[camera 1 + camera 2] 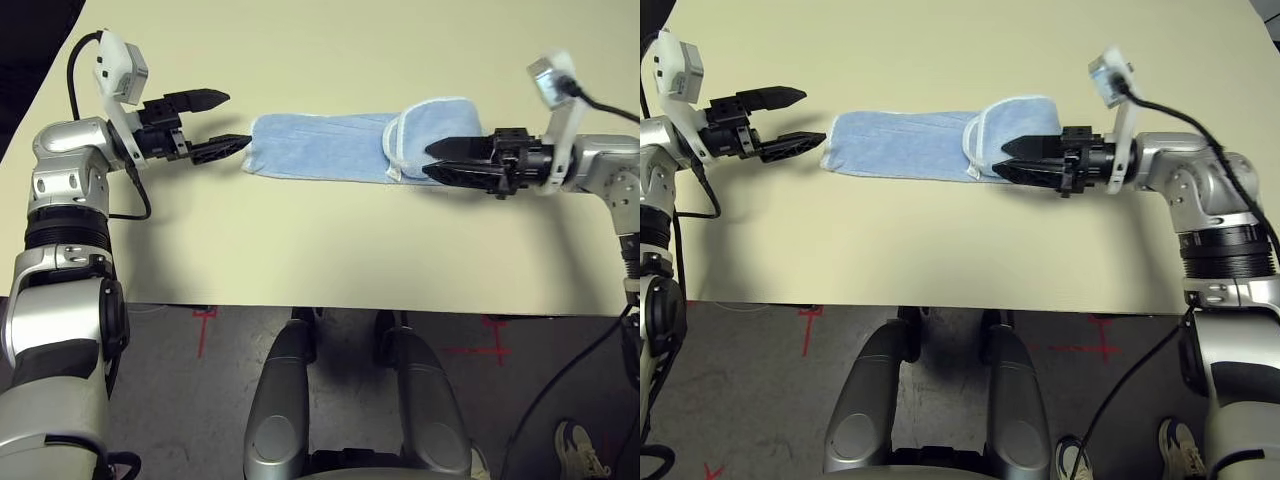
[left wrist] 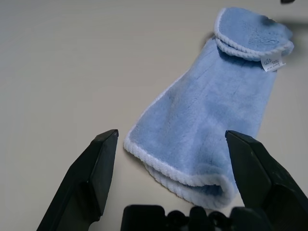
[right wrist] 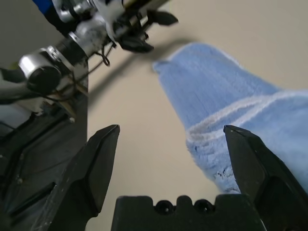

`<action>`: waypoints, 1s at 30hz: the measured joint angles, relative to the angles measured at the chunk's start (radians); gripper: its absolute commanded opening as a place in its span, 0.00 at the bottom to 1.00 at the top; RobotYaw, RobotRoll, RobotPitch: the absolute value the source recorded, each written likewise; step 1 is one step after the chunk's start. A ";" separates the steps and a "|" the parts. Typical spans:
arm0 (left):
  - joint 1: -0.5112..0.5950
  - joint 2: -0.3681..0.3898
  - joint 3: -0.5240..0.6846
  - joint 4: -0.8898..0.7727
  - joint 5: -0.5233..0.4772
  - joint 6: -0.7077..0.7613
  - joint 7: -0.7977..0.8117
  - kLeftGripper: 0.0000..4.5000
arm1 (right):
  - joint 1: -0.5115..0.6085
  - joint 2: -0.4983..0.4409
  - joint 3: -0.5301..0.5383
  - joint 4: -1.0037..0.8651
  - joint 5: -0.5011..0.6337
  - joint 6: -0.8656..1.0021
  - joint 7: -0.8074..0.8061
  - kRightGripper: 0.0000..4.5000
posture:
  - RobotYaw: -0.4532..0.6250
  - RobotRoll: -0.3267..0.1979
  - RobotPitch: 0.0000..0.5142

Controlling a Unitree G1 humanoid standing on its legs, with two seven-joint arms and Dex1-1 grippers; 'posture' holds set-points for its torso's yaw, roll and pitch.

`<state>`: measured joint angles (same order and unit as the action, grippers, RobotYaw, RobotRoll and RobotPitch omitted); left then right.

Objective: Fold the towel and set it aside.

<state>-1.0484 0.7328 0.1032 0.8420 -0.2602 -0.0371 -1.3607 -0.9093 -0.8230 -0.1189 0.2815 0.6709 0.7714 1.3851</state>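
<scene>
— Around the work? Anything in the way?

— Cream table point(image 1: 330, 260), bare apart from the towel point(image 1: 330, 148). Red tape crosses point(image 1: 204, 318) on the grey floor past the near edge. A black cable point(image 1: 560, 385) trailing down on the right. Nothing lying between either gripper and the cloth.

— Towel itself?

— Lying as a long folded strip across the middle, right end flapped back over itself, white border showing.

— Arms?

— Left gripper point(image 1: 222, 122) held level at the strip's left end, fingers spread, holding nothing. Right gripper point(image 1: 1008, 159) level too, pointing left over the flapped end, fingers wide apart in the wrist view, empty.
</scene>
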 measured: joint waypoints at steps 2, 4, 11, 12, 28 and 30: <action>0.000 -0.007 0.000 0.000 0.000 0.000 0.006 1.00 | -0.022 -0.028 -0.028 0.023 0.003 -0.026 0.015 1.00 | 0.43 0.62 0.68; 0.002 -0.011 0.000 0.000 0.000 0.000 0.012 1.00 | -0.023 -0.040 -0.032 0.089 -0.034 -0.105 0.021 1.00 | 0.44 0.62 0.67; 0.055 -0.040 0.026 -0.047 -0.010 0.005 0.105 1.00 | -0.013 0.035 -0.024 0.547 -0.257 -0.798 0.084 1.00 | 0.49 0.62 0.69; 0.064 -0.046 0.033 -0.050 -0.010 0.001 0.125 1.00 | -0.014 0.055 -0.022 0.603 -0.273 -0.864 0.106 1.00 | 0.49 0.62 0.69; 0.114 -0.035 0.053 -0.122 -0.024 0.039 0.113 1.00 | -0.033 0.026 0.068 0.696 -0.239 -1.004 0.220 1.00 | 0.48 0.62 0.69; 0.114 -0.027 0.052 -0.125 -0.029 0.064 0.098 1.00 | -0.034 0.026 0.071 0.696 -0.230 -1.005 0.221 1.00 | 0.48 0.62 0.69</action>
<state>-0.9343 0.7062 0.1556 0.7171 -0.2888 0.0267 -1.2625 -0.9436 -0.7973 -0.0484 0.9779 0.4409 -0.2332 1.6060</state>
